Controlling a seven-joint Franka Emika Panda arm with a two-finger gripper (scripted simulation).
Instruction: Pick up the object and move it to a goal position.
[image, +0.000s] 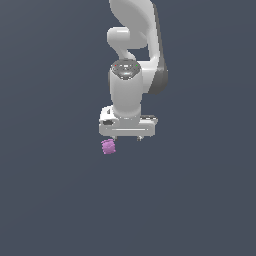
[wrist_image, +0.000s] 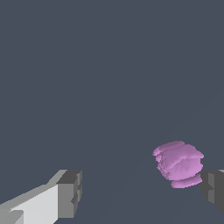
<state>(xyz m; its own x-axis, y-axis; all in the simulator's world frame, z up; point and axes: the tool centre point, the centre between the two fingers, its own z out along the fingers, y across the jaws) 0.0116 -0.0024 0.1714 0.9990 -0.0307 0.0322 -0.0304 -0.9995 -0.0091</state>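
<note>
Wrist view only: object (wrist_image: 178, 164) beside fingertip (wrist_image: 213, 189)

The exterior view looks from in front of and slightly above the white arm (image: 132, 60), framing all but its top over a plain dark ground, while the wrist view looks down close past the gripper (wrist_image: 142, 192); both views share the pink-purple block (wrist_image: 178, 164) beside the fingers (wrist_image: 70, 192).

No text, label, brand, number or sign can be read anywhere in either view.
</note>
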